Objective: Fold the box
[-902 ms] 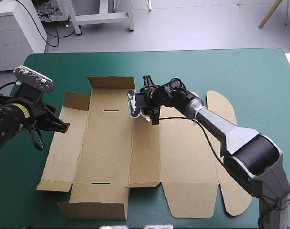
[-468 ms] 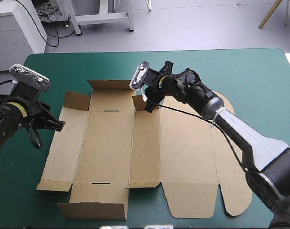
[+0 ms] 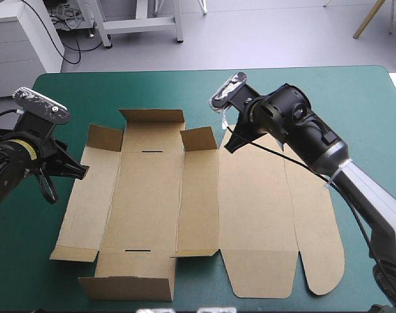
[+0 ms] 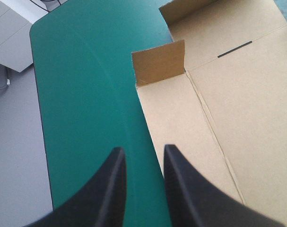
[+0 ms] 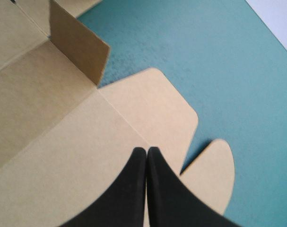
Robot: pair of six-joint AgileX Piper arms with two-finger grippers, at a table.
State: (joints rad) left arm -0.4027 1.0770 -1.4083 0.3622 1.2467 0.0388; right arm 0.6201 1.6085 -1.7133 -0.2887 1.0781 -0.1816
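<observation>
1. Two black-fingered arms hover: the left end effector (image 4: 142, 151) is slightly parted, the right end effector (image 5: 147, 151) pressed together.
2. The brown box (image 3: 152, 195) lies flat on the teal-green surface (image 3: 354, 111), beneath the right one and beside the left.

We see bright, even overhead light across the teal-green cover (image 3: 354, 104). On the brown box (image 3: 250, 208), the raised flaps (image 3: 199, 139) cast thin, soft shadows, their inner faces darker.
</observation>
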